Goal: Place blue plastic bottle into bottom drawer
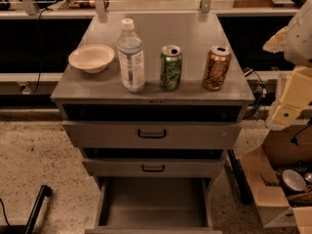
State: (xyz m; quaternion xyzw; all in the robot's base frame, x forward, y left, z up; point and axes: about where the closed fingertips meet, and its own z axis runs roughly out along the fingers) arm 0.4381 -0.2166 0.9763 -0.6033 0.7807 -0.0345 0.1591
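The blue plastic bottle (130,57) stands upright on the grey cabinet top (190,96), left of centre; it is clear, with a white cap and a pale label. The bottom drawer (153,201) is pulled out below the two upper drawers and shows a bare grey tray. My gripper (288,104) hangs at the right edge of the view, off the cabinet's right side, well apart from the bottle and well above cabinet-top height. It holds nothing that I can see.
A cream bowl (91,57) sits left of the bottle. A green can (171,67) and an orange-brown can (216,68) stand to its right. The two upper drawers with black handles (151,133) stand slightly out. An open cardboard box (278,179) sits on the floor at the right.
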